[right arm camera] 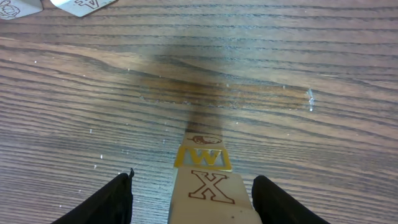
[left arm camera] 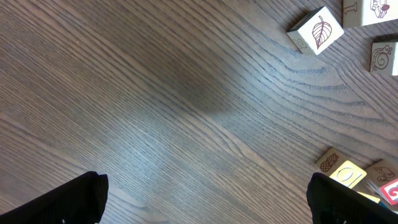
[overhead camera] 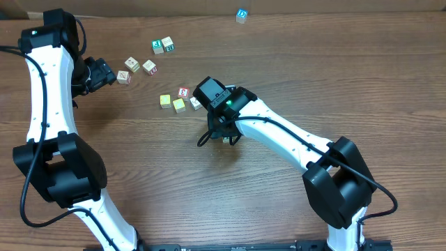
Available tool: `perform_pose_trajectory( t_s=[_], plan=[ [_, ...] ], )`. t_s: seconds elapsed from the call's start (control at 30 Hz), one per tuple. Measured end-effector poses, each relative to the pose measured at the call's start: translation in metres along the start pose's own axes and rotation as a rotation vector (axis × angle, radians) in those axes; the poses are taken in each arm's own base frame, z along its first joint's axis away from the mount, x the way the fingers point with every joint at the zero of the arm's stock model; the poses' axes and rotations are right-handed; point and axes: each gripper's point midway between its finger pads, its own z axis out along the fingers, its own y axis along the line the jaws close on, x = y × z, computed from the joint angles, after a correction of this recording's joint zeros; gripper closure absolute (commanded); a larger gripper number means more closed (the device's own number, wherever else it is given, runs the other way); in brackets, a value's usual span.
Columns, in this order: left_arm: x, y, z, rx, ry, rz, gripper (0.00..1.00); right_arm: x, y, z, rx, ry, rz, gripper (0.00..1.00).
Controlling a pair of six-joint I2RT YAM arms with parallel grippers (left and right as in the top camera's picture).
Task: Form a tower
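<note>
Tower (right arm camera: 204,158) of 3 cubes stands on table (right arm camera: 93,112), X cube (right arm camera: 214,186) uppermost, between the fingers of right gripper (right arm camera: 193,180); fingers spread, gap showing at one side, not clamping. Left gripper (left arm camera: 205,186) well apart, fingers spread wide, nothing between them. Loose cubes (overhead camera: 179,104) lie near the right gripper

On the tower (right arm camera: 210,186): brown-outlined "X" on the cream face, "W" in a yellow frame just beyond. On a white cube (left arm camera: 316,31): brown leaf drawing. On the neighbouring cube (left arm camera: 382,57): brown snail drawing. On a red cube (left arm camera: 390,190), cut off at the edge: part of a white "G". From overhead, cube markings too small to read.
</note>
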Motion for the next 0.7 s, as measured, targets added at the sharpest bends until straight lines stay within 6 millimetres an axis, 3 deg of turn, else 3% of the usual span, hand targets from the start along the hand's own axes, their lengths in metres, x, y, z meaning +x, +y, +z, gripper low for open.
perform_pose_trajectory(
  t_s=[0.27,0.7],
  plan=[
    [0.0,0.0,0.0,0.0,0.0,0.0,0.0,0.007,-0.002,0.017,0.026,0.035,-0.006,0.42],
    [0.0,0.0,0.0,0.0,0.0,0.0,0.0,0.007,-0.002,0.017,0.026,0.035,-0.012,0.74]
  ],
)
